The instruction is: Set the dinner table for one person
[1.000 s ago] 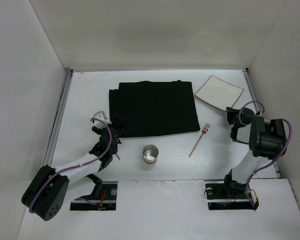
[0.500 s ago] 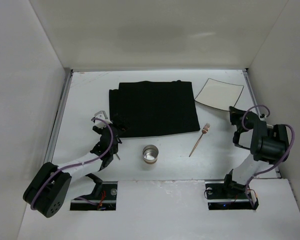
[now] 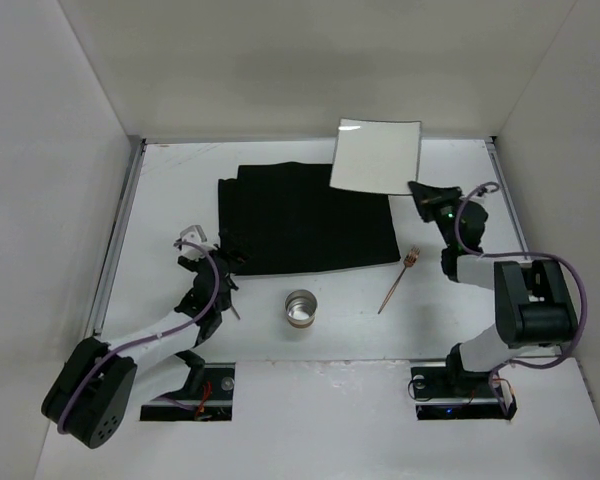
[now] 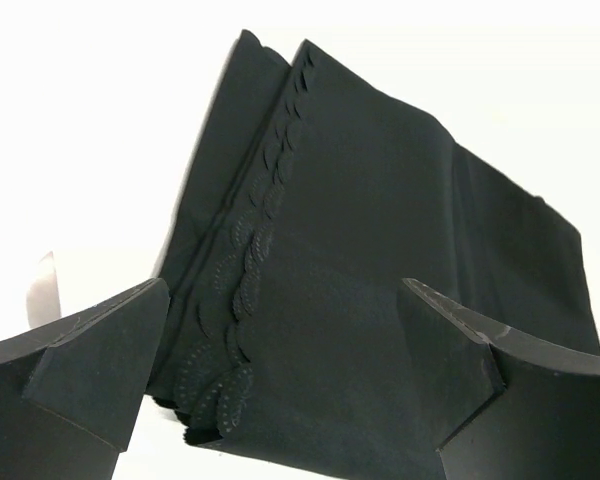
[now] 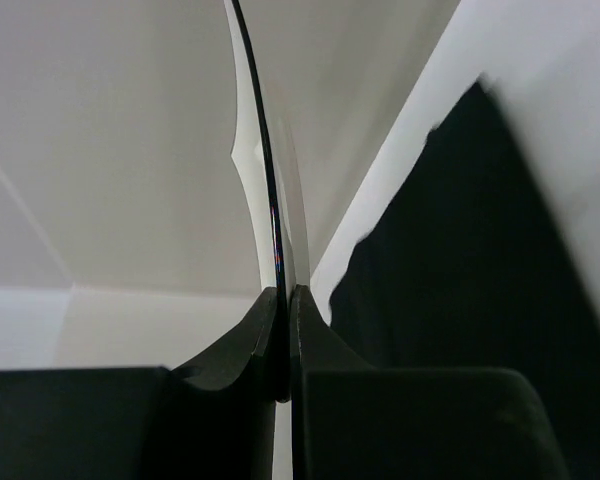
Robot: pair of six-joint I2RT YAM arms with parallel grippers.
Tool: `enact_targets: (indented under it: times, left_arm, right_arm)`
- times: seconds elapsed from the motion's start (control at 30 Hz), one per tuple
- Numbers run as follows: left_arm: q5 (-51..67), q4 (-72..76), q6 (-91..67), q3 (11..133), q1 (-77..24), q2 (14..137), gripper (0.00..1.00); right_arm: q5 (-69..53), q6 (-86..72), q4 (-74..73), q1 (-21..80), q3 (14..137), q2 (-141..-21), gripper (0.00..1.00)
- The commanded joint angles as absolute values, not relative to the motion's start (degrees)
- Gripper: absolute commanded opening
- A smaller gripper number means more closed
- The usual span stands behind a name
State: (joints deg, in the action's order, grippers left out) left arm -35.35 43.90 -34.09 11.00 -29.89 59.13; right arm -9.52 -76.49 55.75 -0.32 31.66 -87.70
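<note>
White walls are boxing in a matte white surface (image 3: 165,200) that's spreading out on every side from under a black cloth mat (image 3: 305,220). So the right fingers (image 5: 242,345) are pinching tight on the edge of a glossy square plate (image 3: 376,155). They're holding it up in the air, tilted, over the mat's far right corner. The left fingers (image 4: 95,350) are sitting spread wide with nothing in them, right at the mat's left edge. The scalloped folded hem is showing between them, and I can't tell if they're touching the cloth. A small round metal cup (image 3: 301,308) is sitting just off the mat's near side. A copper-colored fork (image 3: 399,281) is lying near the mat's near right corner, tines pointing toward it.
</note>
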Motion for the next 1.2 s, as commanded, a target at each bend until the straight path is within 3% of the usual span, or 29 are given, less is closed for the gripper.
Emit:
enact_targets:
  times: [0.0, 0.53, 1.17]
  left_arm:
    - [-38.1, 46.4, -34.1, 9.8, -29.1, 56.7, 1.0]
    - [-37.0, 45.3, -35.4, 10.0, -29.3, 56.1, 1.0]
    - [-35.7, 45.3, -35.1, 10.9, -29.6, 58.1, 1.0]
  right_arm:
    - [-13.9, -80.7, 69.1, 6.7, 36.3, -87.9, 0.04]
    - [-1.6, -87.2, 80.5, 27.1, 38.8, -104.9, 0.03]
    - [3.6, -84.5, 82.8, 28.3, 36.9, -107.4, 0.03]
